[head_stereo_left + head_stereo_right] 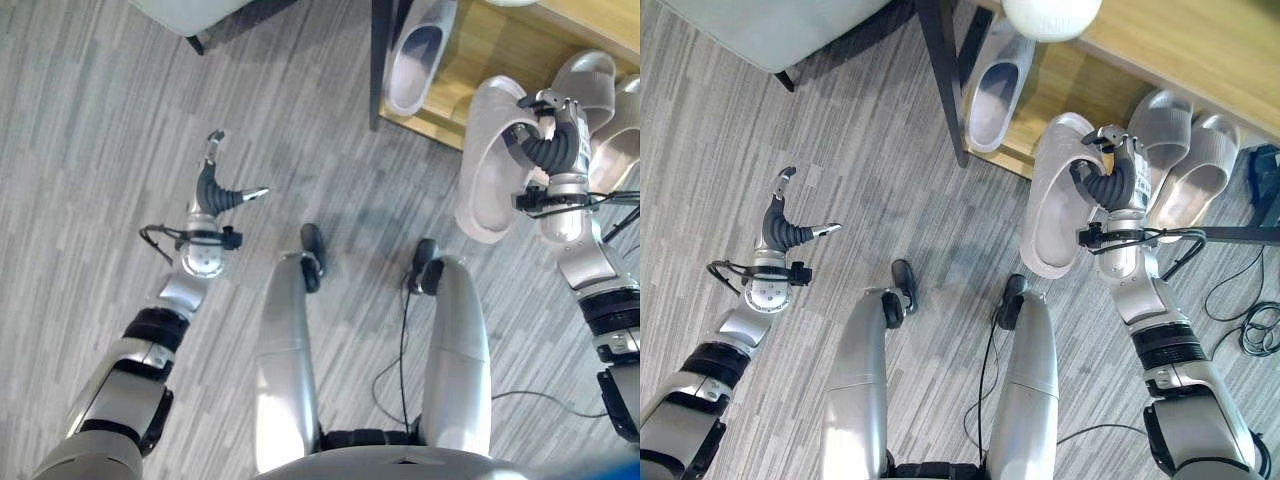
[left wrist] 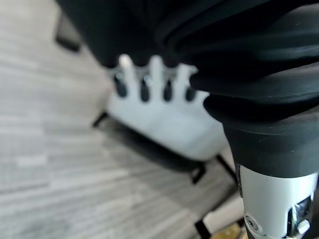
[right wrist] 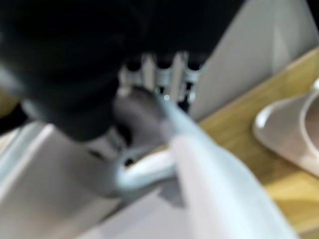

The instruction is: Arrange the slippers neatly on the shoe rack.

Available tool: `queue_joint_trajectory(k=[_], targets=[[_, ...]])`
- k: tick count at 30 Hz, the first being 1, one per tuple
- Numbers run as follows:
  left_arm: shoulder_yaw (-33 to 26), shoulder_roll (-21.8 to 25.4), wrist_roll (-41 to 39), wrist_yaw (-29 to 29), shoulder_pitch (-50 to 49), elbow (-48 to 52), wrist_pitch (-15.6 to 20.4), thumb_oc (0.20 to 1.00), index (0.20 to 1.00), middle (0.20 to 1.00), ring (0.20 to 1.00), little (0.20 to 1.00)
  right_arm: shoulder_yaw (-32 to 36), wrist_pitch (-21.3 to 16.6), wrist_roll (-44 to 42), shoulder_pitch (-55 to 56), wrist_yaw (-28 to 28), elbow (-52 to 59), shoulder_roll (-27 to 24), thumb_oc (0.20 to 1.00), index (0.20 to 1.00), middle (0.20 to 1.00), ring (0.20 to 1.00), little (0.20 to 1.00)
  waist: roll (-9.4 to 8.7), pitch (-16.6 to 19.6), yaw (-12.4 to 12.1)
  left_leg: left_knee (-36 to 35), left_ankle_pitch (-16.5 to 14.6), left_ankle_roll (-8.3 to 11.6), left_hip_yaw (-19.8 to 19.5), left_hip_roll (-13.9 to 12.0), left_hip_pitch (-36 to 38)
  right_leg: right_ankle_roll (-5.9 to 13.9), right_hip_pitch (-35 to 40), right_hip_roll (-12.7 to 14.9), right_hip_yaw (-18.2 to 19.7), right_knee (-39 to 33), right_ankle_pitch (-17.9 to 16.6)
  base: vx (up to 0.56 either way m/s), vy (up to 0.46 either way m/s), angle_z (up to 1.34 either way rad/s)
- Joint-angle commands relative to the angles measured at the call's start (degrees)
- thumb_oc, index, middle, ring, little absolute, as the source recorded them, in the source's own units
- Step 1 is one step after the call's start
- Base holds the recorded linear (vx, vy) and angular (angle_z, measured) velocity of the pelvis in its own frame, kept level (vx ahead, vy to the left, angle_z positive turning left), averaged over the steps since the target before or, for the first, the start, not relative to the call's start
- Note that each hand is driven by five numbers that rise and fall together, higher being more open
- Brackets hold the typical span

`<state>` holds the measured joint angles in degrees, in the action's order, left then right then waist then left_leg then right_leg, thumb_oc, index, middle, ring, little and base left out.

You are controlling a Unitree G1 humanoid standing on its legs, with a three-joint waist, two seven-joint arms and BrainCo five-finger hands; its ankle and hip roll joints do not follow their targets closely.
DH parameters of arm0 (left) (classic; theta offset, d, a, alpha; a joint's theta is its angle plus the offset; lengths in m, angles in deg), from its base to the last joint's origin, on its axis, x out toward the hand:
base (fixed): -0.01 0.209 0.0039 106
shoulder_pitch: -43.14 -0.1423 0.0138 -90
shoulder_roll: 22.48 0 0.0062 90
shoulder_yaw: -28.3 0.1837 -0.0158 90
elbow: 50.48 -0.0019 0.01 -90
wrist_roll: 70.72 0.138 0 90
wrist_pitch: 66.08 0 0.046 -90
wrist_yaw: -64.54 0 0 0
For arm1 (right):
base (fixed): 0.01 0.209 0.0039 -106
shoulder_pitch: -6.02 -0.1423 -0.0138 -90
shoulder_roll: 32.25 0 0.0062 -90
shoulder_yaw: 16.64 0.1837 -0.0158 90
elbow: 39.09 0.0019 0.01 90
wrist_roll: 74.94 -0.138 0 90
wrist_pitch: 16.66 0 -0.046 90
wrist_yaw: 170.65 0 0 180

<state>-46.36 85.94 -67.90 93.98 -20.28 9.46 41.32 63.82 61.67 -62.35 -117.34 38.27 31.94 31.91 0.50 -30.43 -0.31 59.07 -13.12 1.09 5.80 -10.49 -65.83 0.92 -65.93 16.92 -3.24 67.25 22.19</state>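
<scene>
Holding a pale grey slipper (image 1: 1060,195) off the floor, the right hand (image 1: 1118,172) has its fingers curled over the slipper's side edge, thumb tucked into the opening. The slipper hangs with its long axis running from near the robot toward the shoe rack (image 1: 1160,40), slightly tilted, its hollow inside facing up to the head camera and its far end reaching over the rack's front edge. The right wrist view shows the fingers (image 3: 164,74) pressed against the pale wall of the slipper, with the wooden shelf and the rim of another slipper (image 3: 294,134) just past it.

On the wooden shelf, a single slipper (image 1: 992,90) lies beside the dark upright post (image 1: 945,80), pointing toward the rack's back. A pair of slippers (image 1: 1185,165) sits side by side just beyond the right hand, likewise lengthwise front to back.

The left hand (image 1: 218,190) hovers over the grey plank floor (image 1: 100,150), well apart from the rack, fingers spread wide and holding nothing. Its wrist view shows straight fingers (image 2: 144,79) before a pale seat on dark legs (image 2: 164,119).

No writing is legible on any slipper.
</scene>
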Motion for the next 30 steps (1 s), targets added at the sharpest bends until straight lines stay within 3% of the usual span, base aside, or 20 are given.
queue_joint_trajectory(k=[1,2,4,7,10,15,19,30], targets=[[-0.8,-1.9,-3.5,3.0,-2.9,-1.5,1.9,1.0,1.0,1.0,1.0,1.0,-1.3,-1.8,-1.6,0.4,1.7,1.2,-0.2,0.2,0.2,0.2,0.2,0.2,1.67,5.1,-0.7,-5.5,1.3,3.42,-5.1,-2.7,-0.9,4.58,1.2,1.9,2.9,-6.4,-3.8,0.04,-0.068,0.02],[-0.9,-2.0,-4.4,3.3,-2.6,-1.6,1.9,1.0,1.0,1.0,1.0,1.0,-1.8,-2.1,-3.6,-0.9,1.1,0.6,-0.1,0.2,0.2,0.2,0.2,0.2,1.67,5.5,-0.8,-4.0,0.9,3.14,-5.5,-2.3,-2.6,4.48,-0.5,1.8,3.1,-5.0,-3.4,0.07,-0.05,-0.03],[-1.7,-1.0,-4.3,6.0,-1.9,-2.8,1.7,1.0,1.0,1.0,1.0,1.0,-4.5,-3.4,-9.0,-6.8,-0.9,-0.4,-2.2,0.2,0.2,0.2,0.2,0.2,1.55,5.8,-1.4,4.9,-2.8,1.33,-7.9,-1.5,-10.4,4.31,-8.4,1.4,5.2,4.1,-0.9,0.13,-0.046,-0.03],[-2.4,-0.6,-8.0,6.5,-1.8,-4.8,1.8,1.0,1.0,1.0,1.0,1.0,-8.7,-2.9,-15.1,-15.7,-2.0,-7.0,-5.2,0.2,0.2,0.2,0.2,0.2,1.33,6.9,-2.7,14.2,-6.5,1.15,-9.5,-1.3,-16.8,3.6,-15.1,1.9,6.6,13.7,2.7,0.18,-0.052,0.12],[-2.4,-0.6,-8.7,6.8,-2.4,-4.4,2.2,1.0,1.0,1.0,1.0,1.0,-9.9,-2.1,-14.7,-19.3,-0.9,-8.8,-7.1,0.2,0.2,0.2,0.2,0.2,1.22,7.4,-3.4,17.9,-8.1,1.0,-10.0,-1.5,-19.3,3.58,-17.6,2.2,7.1,16.6,3.8,0.12,-0.018,0.0],[-2.7,-0.5,-11.3,4.9,-4.1,-3.5,3.1,1.0,1.0,1.0,1.0,1.0,-14.0,2.4,-8.4,-26.4,1.1,-13.7,-10.9,0.2,0.2,0.2,0.2,0.2,1.27,8.5,-4.2,25.2,-11.6,0.71,-10.7,-1.5,-23.4,2.91,-22.3,2.2,8.8,23.4,6.7,0.12,0.003,-0.07],[-1.6,0.4,-12.0,3.2,-3.9,-2.9,3.2,1.0,1.0,1.0,1.0,1.0,-12.9,2.1,-13.8,-29.5,2.7,-20.2,-8.5,0.2,0.2,0.2,0.2,0.2,1.11,9.3,-4.8,25.3,-12.4,0.94,-10.2,-1.0,-24.1,2.62,-23.3,2.8,9.7,24.5,7.3,0.09,-0.01,0.01],[-0.9,2.0,-9.6,5.2,-5.1,-3.4,3.1,1.0,1.0,1.0,1.0,1.0,-17.8,4.0,-14.1,-37.9,2.9,-31.7,-10.7,0.2,0.2,0.2,0.2,0.2,0.01,10.4,-6.2,23.5,-12.1,1.9,-9.7,-0.7,-24.1,2.89,-23.0,4.2,9.2,23.4,6.9,0.03,-0.009,0.06]])
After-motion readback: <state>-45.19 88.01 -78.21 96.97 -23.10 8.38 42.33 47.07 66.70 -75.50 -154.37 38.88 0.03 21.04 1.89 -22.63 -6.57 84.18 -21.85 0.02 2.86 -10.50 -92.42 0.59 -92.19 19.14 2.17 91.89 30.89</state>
